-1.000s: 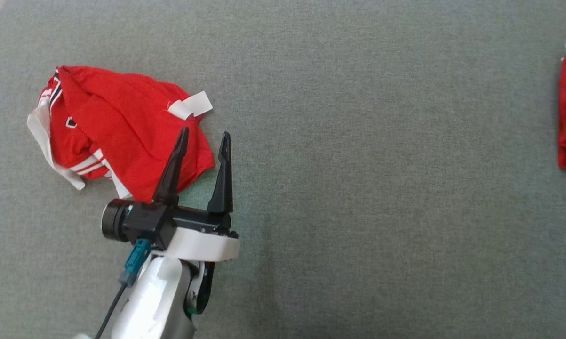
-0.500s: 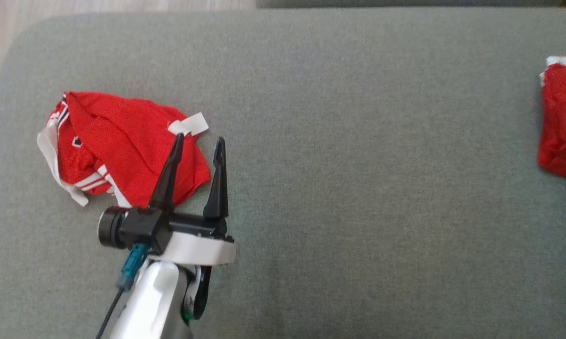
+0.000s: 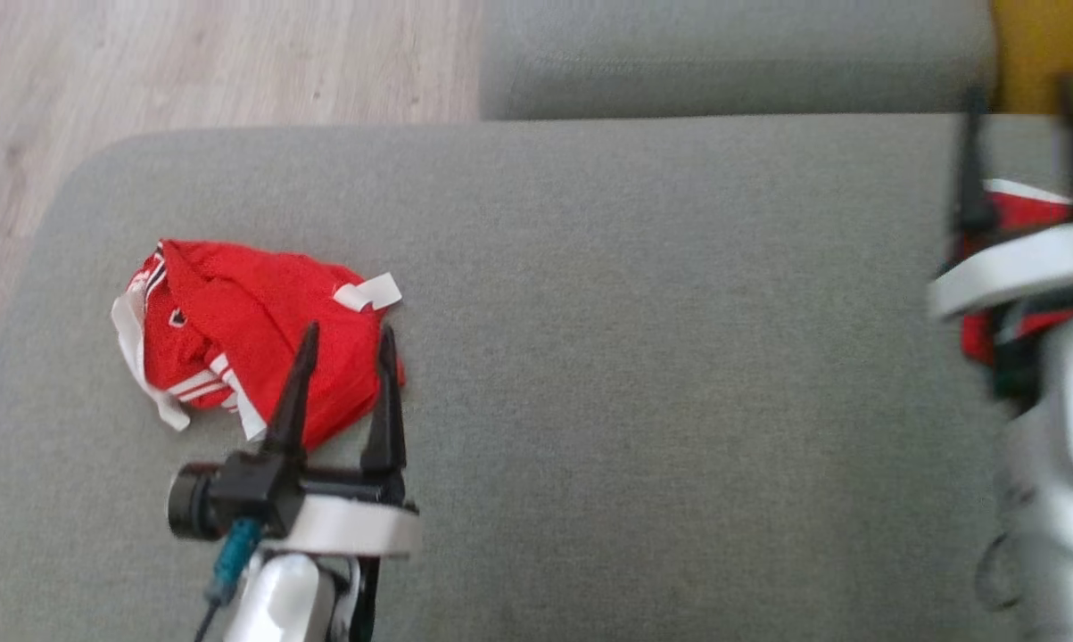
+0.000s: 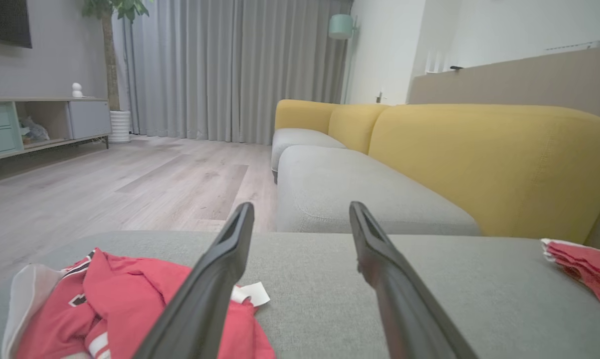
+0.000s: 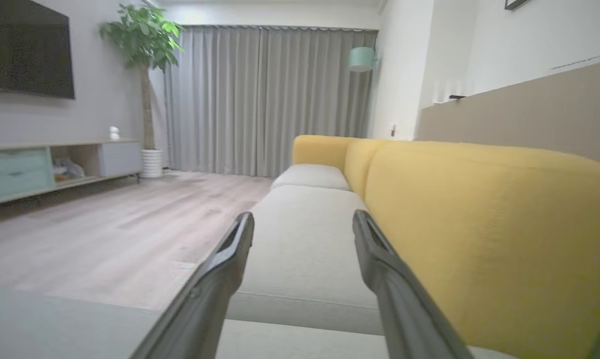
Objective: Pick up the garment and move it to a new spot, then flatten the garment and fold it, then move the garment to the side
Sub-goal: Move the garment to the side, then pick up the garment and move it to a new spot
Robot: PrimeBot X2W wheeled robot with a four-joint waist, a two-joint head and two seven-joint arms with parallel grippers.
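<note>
A crumpled red garment (image 3: pixel 251 348) with white and black trim and a white tag lies on the left of the grey cushion (image 3: pixel 643 357). It also appears in the left wrist view as the garment (image 4: pixel 105 299) at the lower left. My left gripper (image 3: pixel 344 334) is open, with its fingers over the garment's near right corner and nothing between them (image 4: pixel 300 209). A second red garment (image 3: pixel 1027 209) lies at the cushion's right edge, seen again as a flat pile (image 4: pixel 584 264). My right gripper (image 3: pixel 1022 89) is blurred and open above it, and its fingers (image 5: pixel 302 217) are spread and empty.
Wooden floor (image 3: pixel 215 62) lies beyond the cushion's rounded far left corner. Another grey seat (image 3: pixel 732 53) adjoins at the back. A yellow sofa back (image 4: pixel 479 159) runs along the right. A TV unit (image 5: pixel 40 164) and a potted plant (image 5: pixel 142 45) stand across the room.
The head camera has tilted, so the whole picture slid down and the floor came into view. My right gripper now appears at the right above the second red garment. The left gripper stays open.
</note>
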